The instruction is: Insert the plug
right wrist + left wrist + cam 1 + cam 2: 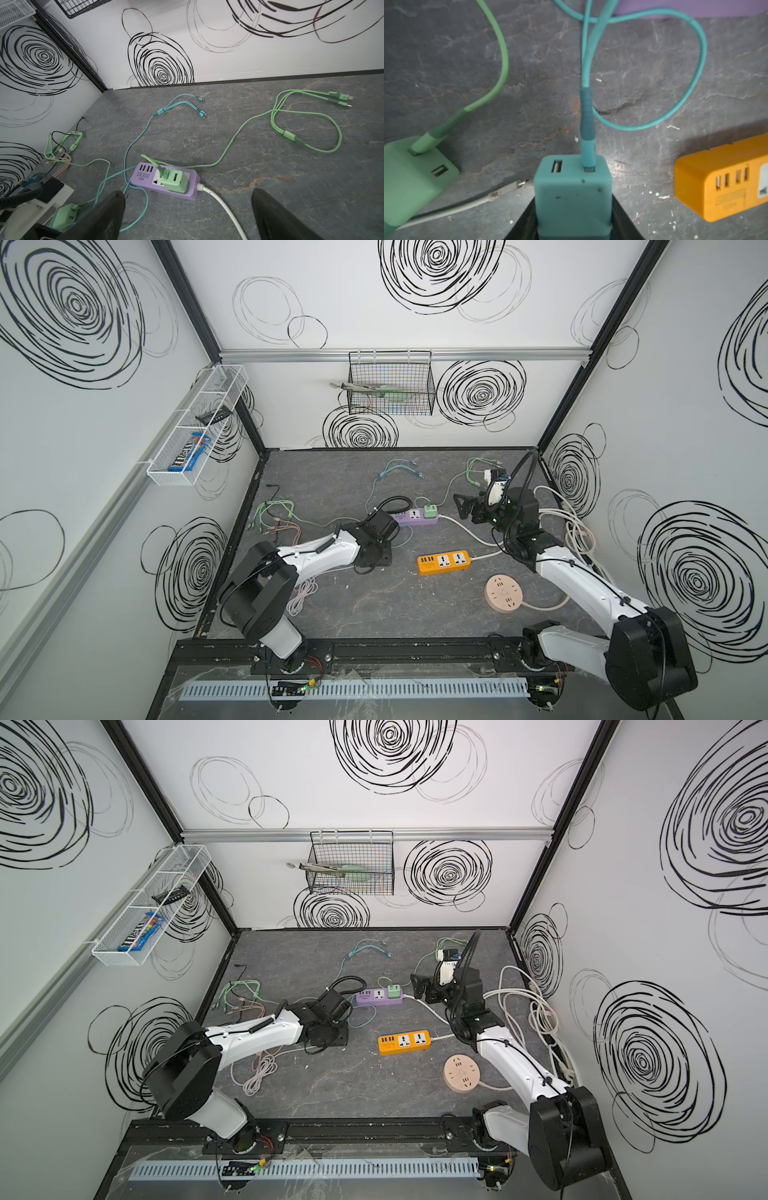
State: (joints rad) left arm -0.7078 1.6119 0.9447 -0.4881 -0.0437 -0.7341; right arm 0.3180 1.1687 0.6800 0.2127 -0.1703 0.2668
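Left gripper [573,228] is clamped on the teal plug [572,193], over the counter [374,614] near the orange strip [444,563]. I'd square it over a free socket, then press straight in. Farther off, the purple strip [417,517] has one socket free beside the green charger [430,511], with cables crowding it. Right gripper [189,193] hangs there, jaws wide apart and empty.

The dark marbled table [374,614] carries a purple power strip [417,517] towards the back, an orange power strip [444,562] mid-table and a round pink socket [503,593] nearer the front. Green cables [289,134], a teal cable [159,111] and a white cord [225,208] trail across it.
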